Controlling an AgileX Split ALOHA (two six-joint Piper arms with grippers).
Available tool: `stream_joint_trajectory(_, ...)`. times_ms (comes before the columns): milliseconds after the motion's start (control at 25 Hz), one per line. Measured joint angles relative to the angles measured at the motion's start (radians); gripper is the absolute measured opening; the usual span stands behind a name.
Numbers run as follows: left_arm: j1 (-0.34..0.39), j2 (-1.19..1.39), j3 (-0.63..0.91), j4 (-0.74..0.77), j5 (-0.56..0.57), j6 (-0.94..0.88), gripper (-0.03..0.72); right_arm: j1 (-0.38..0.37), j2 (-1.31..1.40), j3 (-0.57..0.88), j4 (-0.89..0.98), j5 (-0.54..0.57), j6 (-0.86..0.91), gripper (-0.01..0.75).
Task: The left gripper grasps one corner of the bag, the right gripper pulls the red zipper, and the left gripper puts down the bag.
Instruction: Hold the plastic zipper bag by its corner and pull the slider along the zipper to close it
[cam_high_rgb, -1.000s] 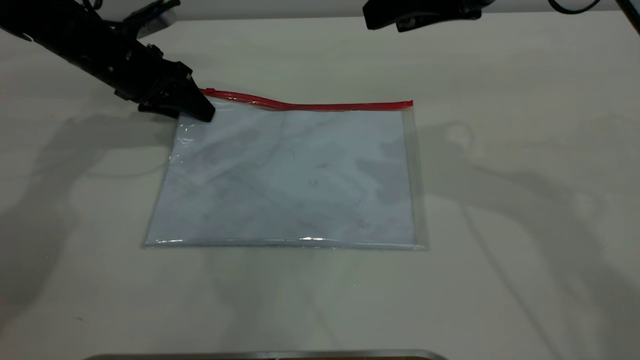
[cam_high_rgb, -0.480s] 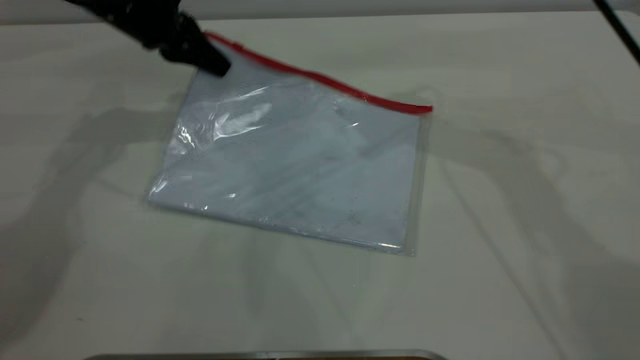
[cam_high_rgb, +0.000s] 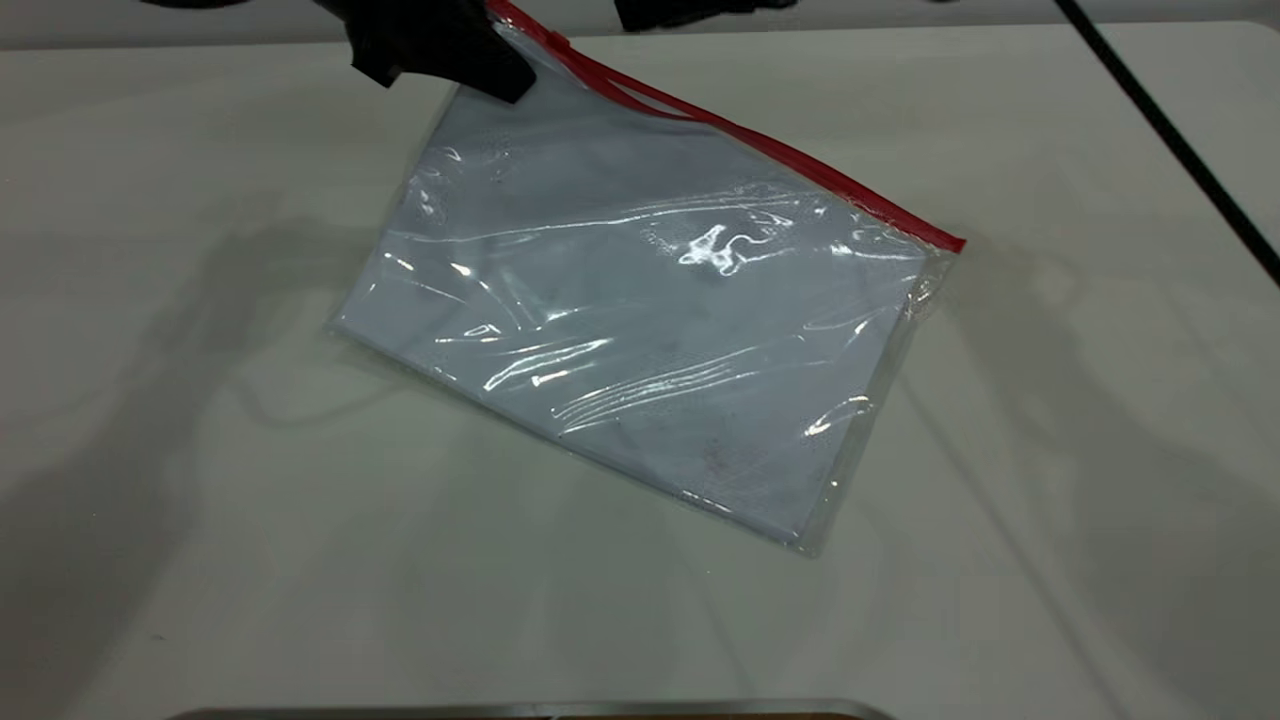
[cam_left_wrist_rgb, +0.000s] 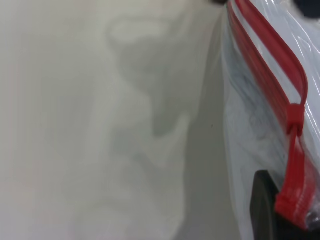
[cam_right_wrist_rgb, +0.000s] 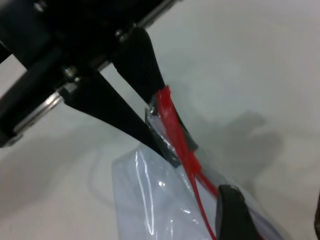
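A: The pale matte table (cam_high_rgb: 200, 500) looks the same as before, though the arms' shadows have shifted. What has changed since half a second ago?

B: Take the flat clear plastic bag with white sheets inside (cam_high_rgb: 650, 320) as the landmark. At its far left corner (cam_high_rgb: 500, 70), the black blocky left gripper (cam_high_rgb: 440, 45) is clenched on the plastic where the red strip ends, and has carried that corner higher and further right than before.

A: And the bag itself?

B: It hangs tilted from that corner, more of it off the table now, the low near corner (cam_high_rgb: 810, 540) down by the surface. The thin red zipper (cam_high_rgb: 740, 135) slopes down to the right, parted near the held end.

A: The right gripper?

B: The black tapered right gripper (cam_right_wrist_rgb: 270, 220) sits right at the zipper near the held corner, fingers spread apart, the bag's zipper edge between them. Earlier it was out of sight.
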Motion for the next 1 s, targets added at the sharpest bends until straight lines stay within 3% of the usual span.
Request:
stream_joint_trajectory(720,-0.042,0.0,0.0,-0.055,-0.07,0.054,0.055,0.048,0.035,-0.004,0.062,-0.017,-0.019,0.418)
stream_joint_trajectory(1000,-0.042,0.0,0.0,-0.057,-0.07,0.055,0.055,0.048,0.042,-0.004,0.088,-0.013,-0.019,0.272)
